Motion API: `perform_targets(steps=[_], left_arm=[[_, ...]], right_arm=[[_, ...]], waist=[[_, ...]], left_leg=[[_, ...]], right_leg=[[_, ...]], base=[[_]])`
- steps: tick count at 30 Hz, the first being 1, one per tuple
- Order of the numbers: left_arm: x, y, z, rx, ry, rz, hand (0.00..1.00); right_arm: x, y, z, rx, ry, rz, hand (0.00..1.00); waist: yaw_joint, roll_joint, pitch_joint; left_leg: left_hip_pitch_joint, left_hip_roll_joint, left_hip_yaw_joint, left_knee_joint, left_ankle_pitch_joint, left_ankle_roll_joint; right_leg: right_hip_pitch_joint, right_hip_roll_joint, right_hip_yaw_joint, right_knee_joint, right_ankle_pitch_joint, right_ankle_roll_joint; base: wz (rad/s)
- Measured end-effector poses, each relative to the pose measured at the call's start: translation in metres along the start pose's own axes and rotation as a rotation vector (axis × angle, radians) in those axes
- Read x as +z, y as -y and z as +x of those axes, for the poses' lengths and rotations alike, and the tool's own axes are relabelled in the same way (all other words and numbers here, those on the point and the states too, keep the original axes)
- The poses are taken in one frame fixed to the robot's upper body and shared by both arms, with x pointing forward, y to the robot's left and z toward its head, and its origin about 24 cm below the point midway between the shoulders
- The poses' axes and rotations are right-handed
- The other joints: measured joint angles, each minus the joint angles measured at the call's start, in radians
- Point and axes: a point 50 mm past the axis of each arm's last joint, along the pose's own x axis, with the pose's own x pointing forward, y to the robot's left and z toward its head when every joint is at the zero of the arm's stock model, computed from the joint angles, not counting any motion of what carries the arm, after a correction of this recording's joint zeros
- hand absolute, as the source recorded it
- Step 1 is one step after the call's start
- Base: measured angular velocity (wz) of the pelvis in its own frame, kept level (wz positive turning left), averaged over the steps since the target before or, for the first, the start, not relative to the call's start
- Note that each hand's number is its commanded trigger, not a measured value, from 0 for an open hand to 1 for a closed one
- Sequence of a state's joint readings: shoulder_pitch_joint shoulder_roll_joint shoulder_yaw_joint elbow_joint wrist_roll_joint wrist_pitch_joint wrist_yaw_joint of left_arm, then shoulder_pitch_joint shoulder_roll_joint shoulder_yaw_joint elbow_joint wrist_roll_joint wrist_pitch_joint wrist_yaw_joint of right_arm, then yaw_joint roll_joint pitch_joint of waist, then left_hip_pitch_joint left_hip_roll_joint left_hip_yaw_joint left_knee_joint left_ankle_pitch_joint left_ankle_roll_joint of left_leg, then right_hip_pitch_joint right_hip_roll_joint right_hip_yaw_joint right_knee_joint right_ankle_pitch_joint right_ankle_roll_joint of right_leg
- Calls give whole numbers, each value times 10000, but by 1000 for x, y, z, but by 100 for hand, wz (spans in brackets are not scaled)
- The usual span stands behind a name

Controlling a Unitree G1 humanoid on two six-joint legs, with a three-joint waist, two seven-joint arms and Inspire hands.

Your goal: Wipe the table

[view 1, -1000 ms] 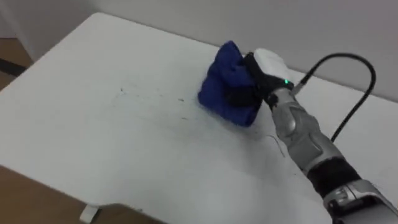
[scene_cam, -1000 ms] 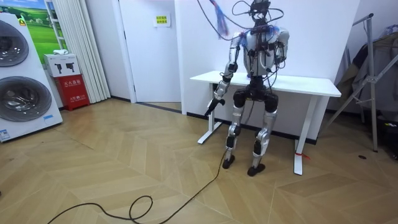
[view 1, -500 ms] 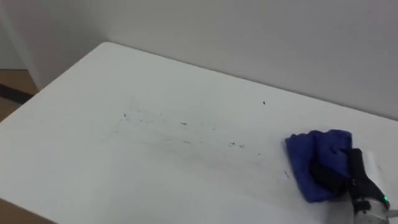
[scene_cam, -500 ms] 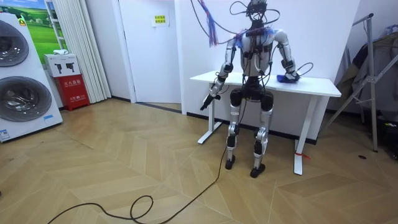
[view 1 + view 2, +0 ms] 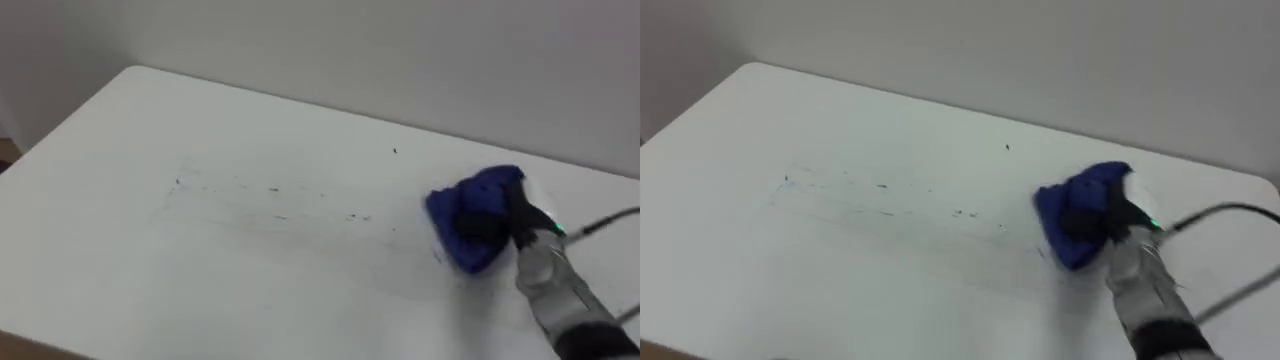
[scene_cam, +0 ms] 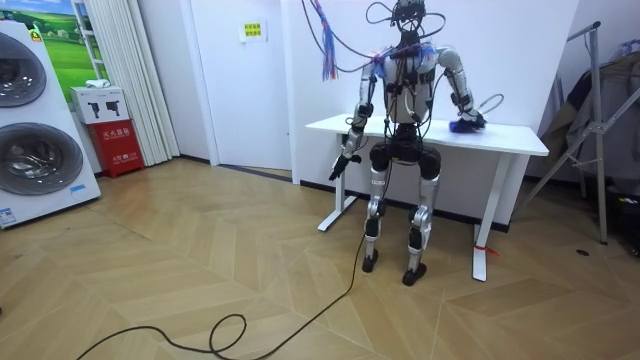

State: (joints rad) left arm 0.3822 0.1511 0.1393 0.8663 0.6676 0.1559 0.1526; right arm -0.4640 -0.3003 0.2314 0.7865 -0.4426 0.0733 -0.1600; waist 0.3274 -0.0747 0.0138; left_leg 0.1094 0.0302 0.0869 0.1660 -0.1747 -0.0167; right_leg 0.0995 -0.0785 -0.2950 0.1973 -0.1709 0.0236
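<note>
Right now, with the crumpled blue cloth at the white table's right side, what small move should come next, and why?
Probably sweep the crumpled blue cloth leftward: the right hand grips it right of faint dark marks on the white table.

The cloth (image 5: 452, 212) lies on the table (image 5: 200, 285), toward its right far side, with the right hand (image 5: 488, 222) clasped on top of it. Marks (image 5: 275, 190) run across the table's middle, left of the cloth. The table stands against a wall (image 5: 400, 50). The robot stands before it, its left hand (image 6: 343, 165) beside the table's left end, below the top.
</note>
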Motion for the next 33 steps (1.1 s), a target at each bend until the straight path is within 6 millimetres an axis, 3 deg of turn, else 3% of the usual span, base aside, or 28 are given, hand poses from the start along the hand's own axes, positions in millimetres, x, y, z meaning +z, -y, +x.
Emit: perform_targets(steps=[2,4,5,7,8,10,12,13,15,16,17,19,21,24,27,28,31,32,33], left_arm=[[-4,1,0,-141,-255,68,0],[-19,6,-3,-408,-817,128,0],[-27,9,-6,-510,-1020,197,0],[-33,11,-8,-639,-1186,83,0],[-33,11,-8,-635,-1146,86,0],[-35,13,-9,-670,-1171,26,0],[-33,11,-8,-568,-931,-47,0],[-30,9,-7,-474,-799,-101,0],[-22,-1,-3,-5,-399,-182,0],[-20,-4,-2,99,-313,-175,0],[-17,-8,0,337,-245,-144,0],[-16,-13,0,575,-214,-267,0],[-18,-19,1,945,-352,-266,0],[-28,-21,-1,1095,-696,-348,0],[-31,-19,-1,1015,-855,-449,0],[-28,-21,-1,1045,-792,-455,0],[-10,-23,5,1058,-257,-313,0],[3,-26,9,1077,47,-457,0],[19,-30,13,1119,456,-397,0]], right_arm=[[15,10,6,-173,452,20,100],[18,10,6,-195,731,-118,100],[11,5,2,-38,585,-203,100],[-17,-15,-11,446,-91,-468,100],[-44,-33,-26,679,-747,-143,100],[-62,-46,-46,176,-898,810,100],[-86,-53,-69,-532,-1220,1315,100],[-92,-53,-74,-770,-1387,1365,100],[-120,-49,-96,-1673,-2332,1389,100],[-129,-48,-103,-1900,-2615,1391,100],[-146,-45,-118,-2365,-3248,1386,100],[-167,-39,-138,-3000,-4083,1359,100],[-191,-28,-159,-3781,-5156,1418,100],[-214,-22,-187,-4294,-6337,1365,100],[-224,-16,-197,-4532,-6950,1367,100],[-224,-17,-196,-4523,-7026,1360,100],[-210,-20,-168,-4234,-7111,1383,100],[-199,-25,-152,-3991,-7077,1404,100],[-189,-30,-140,-3583,-6946,1158,100]], waist=[[388,-42,2],[370,-41,5],[349,-100,-36],[252,-62,-9],[143,-43,-8],[-466,-24,-10],[-1161,67,-85],[-1301,80,-97],[-1974,96,-258],[-2094,106,-302],[-2233,135,-394],[-2317,198,-442],[-2721,293,-524],[-2967,275,-512],[-3219,191,-463],[-3217,187,-455],[-2783,226,-421],[-2410,307,-383],[-1932,308,-330]], left_leg=[[-130,-16,-189,-27,1,-7],[-161,-58,-550,-29,-2,-7],[-112,-79,-657,-28,0,-3],[-37,-119,-667,-20,3,0],[87,-138,-700,-19,3,0],[321,-268,-649,-23,4,1],[613,-335,-431,-49,3,2],[663,-341,-348,-64,2,3],[754,-389,-18,-81,-2,10],[788,-398,57,-82,-5,16],[858,-421,241,-81,-15,31],[971,-397,546,-80,-91,137],[986,-213,698,-123,-531,289],[1078,-85,908,174,-754,313],[746,-2,1042,931,-1038,387],[690,36,1069,1053,-1087,396],[565,455,1773,1515,-1282,433],[407,718,2119,1765,-1351,364],[258,989,2366,1979,-1395,262]], right_leg=[[31,3,-216,-133,-19,19],[208,-25,-577,-194,-19,23],[347,-53,-654,-199,-21,26],[520,-79,-655,-290,-23,30],[673,-117,-657,-270,-24,31],[1002,-222,-587,-315,-100,155],[1186,-293,-289,-291,-129,210],[1183,-302,-190,-288,-133,216],[1191,-347,-34,-298,-127,237],[1189,-365,38,-283,-128,263],[1188,-399,252,-284,-142,301],[1190,-389,456,-280,-153,332],[1106,-251,558,-245,-265,495],[1050,-285,449,144,-275,493],[642,-423,369,873,-430,469],[561,-442,277,1019,-429,467],[-7,-575,-1,1872,-346,377],[-432,-687,-107,2648,-428,270],[-735,-1018,-143,3359,-673,249]], base=[[42],[56],[54],[40],[32],[19],[-25],[-46],[-39],[-34],[-49],[-50],[-27],[-25],[-19],[-20],[-61],[-85],[-86]])
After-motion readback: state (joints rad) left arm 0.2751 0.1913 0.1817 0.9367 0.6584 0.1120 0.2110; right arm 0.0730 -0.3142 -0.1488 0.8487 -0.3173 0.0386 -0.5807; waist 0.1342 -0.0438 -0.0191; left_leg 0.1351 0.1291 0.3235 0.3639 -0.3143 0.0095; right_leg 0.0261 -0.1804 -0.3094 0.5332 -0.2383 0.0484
